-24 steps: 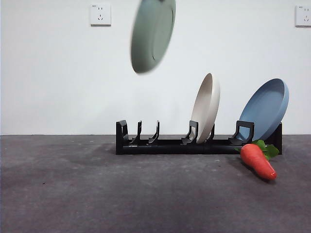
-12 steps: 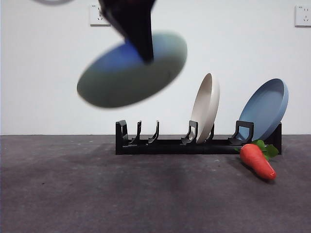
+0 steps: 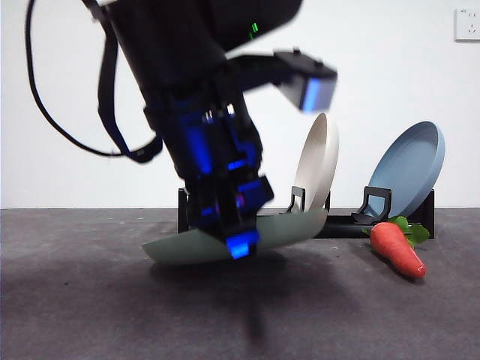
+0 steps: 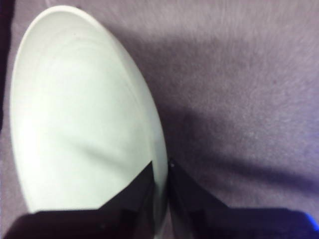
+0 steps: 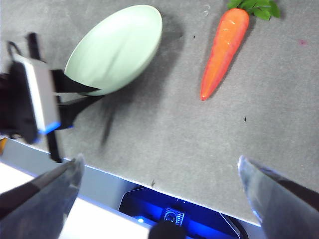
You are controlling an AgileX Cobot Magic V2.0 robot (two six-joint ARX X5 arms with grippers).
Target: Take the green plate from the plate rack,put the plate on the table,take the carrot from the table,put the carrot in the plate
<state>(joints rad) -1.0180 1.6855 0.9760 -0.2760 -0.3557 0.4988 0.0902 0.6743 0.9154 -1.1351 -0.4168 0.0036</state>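
My left gripper (image 3: pixel 237 241) is shut on the near rim of the green plate (image 3: pixel 180 247). It holds the plate almost flat and very low over the table (image 3: pixel 82 307), in front of the plate rack (image 3: pixel 346 221). I cannot tell if the plate touches the table. In the left wrist view the jaws pinch the rim of the plate (image 4: pixel 84 114). The carrot (image 3: pixel 398 249) lies on the table at the right, by the rack's end. The right wrist view shows the carrot (image 5: pixel 224 49) and the plate (image 5: pixel 117 47) from high above. My right gripper (image 5: pixel 159 167) is open and empty.
A beige plate (image 3: pixel 319 163) and a blue plate (image 3: pixel 411 169) lean in the rack's right slots. The left arm (image 3: pixel 187 97) hides the rack's left end. A white wall with a socket (image 3: pixel 468 24) stands behind the rack.
The left arm has come down with the green plate, from high above the rack to just over the table. The plate has turned from on edge to almost flat.
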